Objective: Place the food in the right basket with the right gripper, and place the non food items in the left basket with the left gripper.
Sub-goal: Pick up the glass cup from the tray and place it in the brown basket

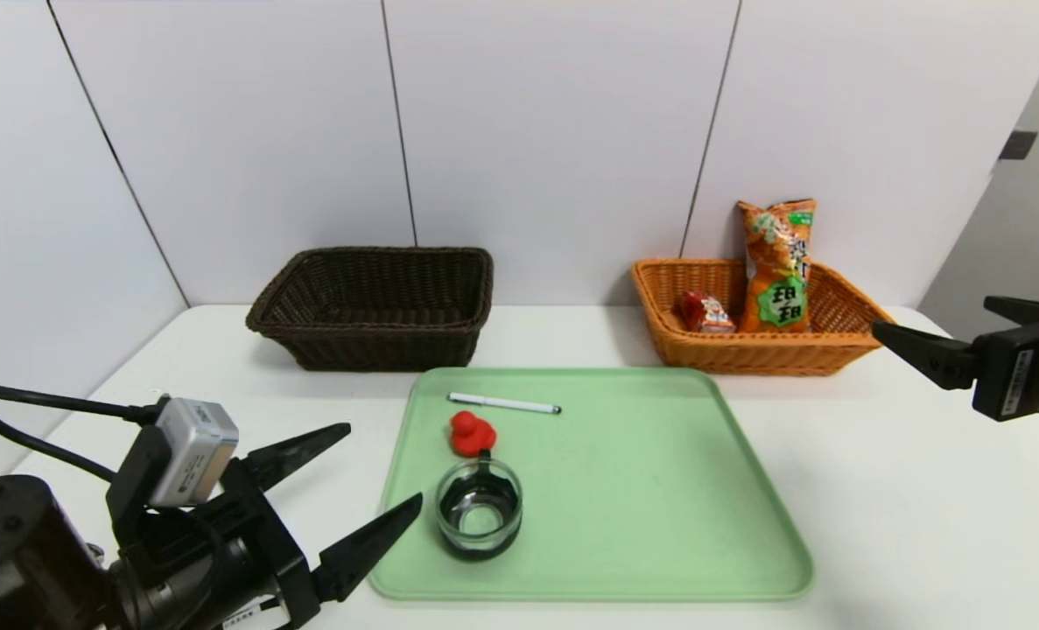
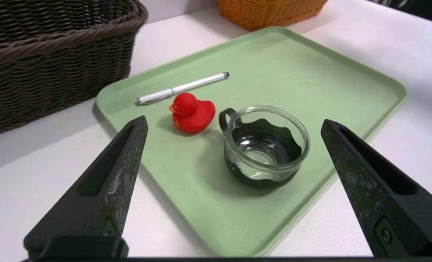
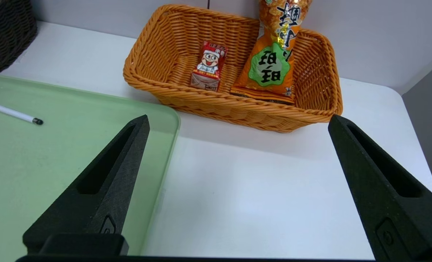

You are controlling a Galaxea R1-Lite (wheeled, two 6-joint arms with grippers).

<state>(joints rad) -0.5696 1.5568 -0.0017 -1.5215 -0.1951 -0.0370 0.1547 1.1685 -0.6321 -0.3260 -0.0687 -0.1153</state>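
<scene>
**Operator:** Nearest my camera is the left gripper (image 1: 383, 468), low at the near left corner of the tabletop, just off the near left corner of the green tray (image 1: 624, 525). Its fingers are spread wide with nothing between them, and they point across at the glass cup (image 1: 479, 507).

**Spotter:** Where do the non-food things sit?

**Operator:** All on the left half of the tray. The cup stands upright near the tray's near left corner, the red duck (image 1: 472, 433) is just beyond it, close to touching the cup's handle, and the white pen (image 1: 503, 403) lies flat along the far edge. The dark basket (image 1: 375, 306) waits at the far left of the tabletop; I see nothing in it.

**Spotter:** And the food?

**Operator:** Already in the orange basket (image 1: 751, 350) at the far right: the snack bag (image 1: 779, 267) is leaning up against the back wall, the drink carton (image 1: 705, 312) beside it. The right gripper (image 1: 952, 337) hangs over the right edge of the tabletop, wide open and empty.

**Spotter:** What worries you?

**Operator:** I judge the cup comes next. Glass is slick and round, so pointed tips closing off-centre could squirt it sideways into the duck, or tip it. Coming in too low, I could catch the tray's raised rim and shove everything. The pen will be fiddly later, being thin and flat.
</scene>
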